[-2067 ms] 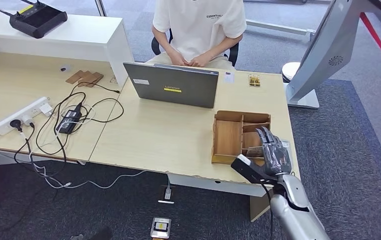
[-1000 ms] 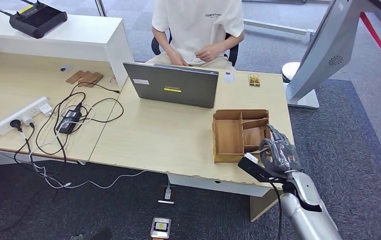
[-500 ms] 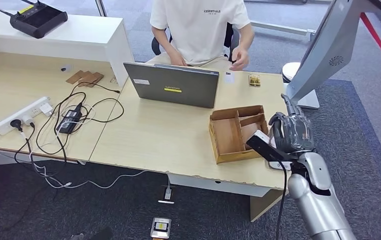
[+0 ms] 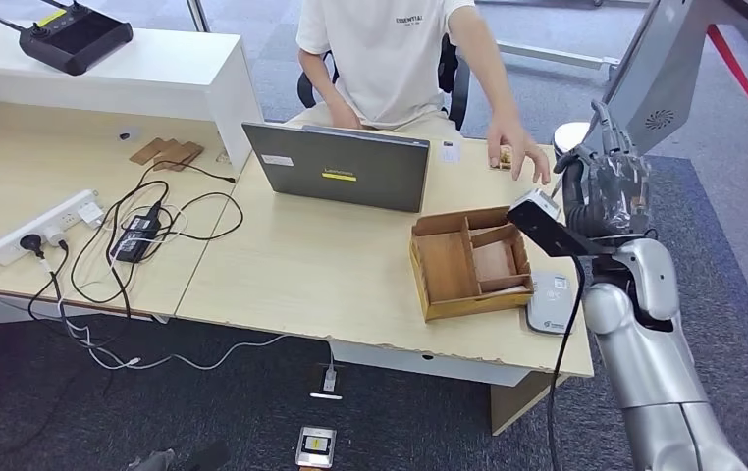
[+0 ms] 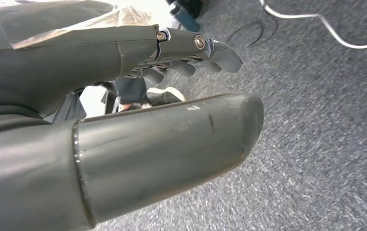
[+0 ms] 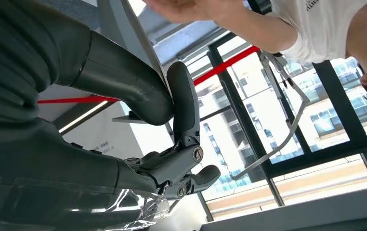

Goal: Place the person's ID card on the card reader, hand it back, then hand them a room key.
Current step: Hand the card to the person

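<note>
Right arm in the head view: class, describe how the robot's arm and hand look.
The right arm is smooth silver with rounded segments. The right hand is dark grey with slim jointed fingers under a clear plastic cover. A black camera bar sits at the wrist, and a black cable hangs beside the forearm.

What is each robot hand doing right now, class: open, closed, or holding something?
Left hand: open, holding nothing, fingers straight above the carpet.
Right hand: raised, fingers curled; a held card cannot be told.

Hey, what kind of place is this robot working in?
Probably a mock reception desk in an office or lab: a long pale wooden desk with an open grey laptop, a grey card reader, and grey office carpet.
</note>
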Robot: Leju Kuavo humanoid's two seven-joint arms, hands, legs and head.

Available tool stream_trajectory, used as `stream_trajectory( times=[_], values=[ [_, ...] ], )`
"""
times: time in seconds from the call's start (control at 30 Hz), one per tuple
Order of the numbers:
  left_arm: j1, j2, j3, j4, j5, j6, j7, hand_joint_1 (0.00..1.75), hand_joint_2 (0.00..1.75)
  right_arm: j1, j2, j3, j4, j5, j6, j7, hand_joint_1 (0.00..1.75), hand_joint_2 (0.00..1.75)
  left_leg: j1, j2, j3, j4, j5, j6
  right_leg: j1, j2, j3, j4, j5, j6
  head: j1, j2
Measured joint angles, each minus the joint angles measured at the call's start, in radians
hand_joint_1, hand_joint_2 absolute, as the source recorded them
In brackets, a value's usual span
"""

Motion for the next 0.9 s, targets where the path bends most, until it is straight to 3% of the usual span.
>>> stream_trajectory(
  times=[0.23, 0.47, 0.87, 0.9],
  values=[
    [-0.049, -0.016, -0.039, -0.005, -0.058, -0.051, 0.019, 0.00, 0.00, -0.260, 0.086, -0.001, 0.265, -0.080, -0.064, -0.092, 1.75, 1.75, 0.000, 0.000, -0.002, 0.000, 0.002, 0.000, 0.000, 0.000, -0.002, 0.001, 0.001, 0.000, 0.000, 0.000],
    [-0.092, -0.032, -0.081, -0.008, -0.092, -0.081, 0.030, 0.00, 0.00, -0.469, 0.151, -0.002, 0.523, -0.095, -0.029, -0.050, 1.75, 1.75, 0.000, -0.001, -0.002, 0.000, 0.002, 0.000, 0.000, 0.000, -0.002, 0.001, 0.001, 0.000, 0.000, 0.000],
    [-0.124, -0.043, -0.119, -0.008, -0.104, -0.098, 0.041, 0.00, 0.00, -0.542, 0.204, 0.000, 0.709, -0.063, 0.012, 0.024, 1.75, 1.75, 0.000, -0.001, -0.002, 0.000, 0.002, 0.000, 0.000, 0.000, -0.002, 0.001, 0.001, 0.000, 0.000, 0.000],
    [-0.125, -0.043, -0.120, -0.008, -0.103, -0.098, 0.041, 0.00, 0.00, -0.544, 0.208, 0.000, 0.717, -0.062, 0.012, 0.024, 1.55, 1.75, 0.000, 0.000, -0.002, 0.000, 0.002, 0.000, 0.000, 0.000, -0.002, 0.001, 0.001, 0.000, 0.000, 0.000]
  ],
)
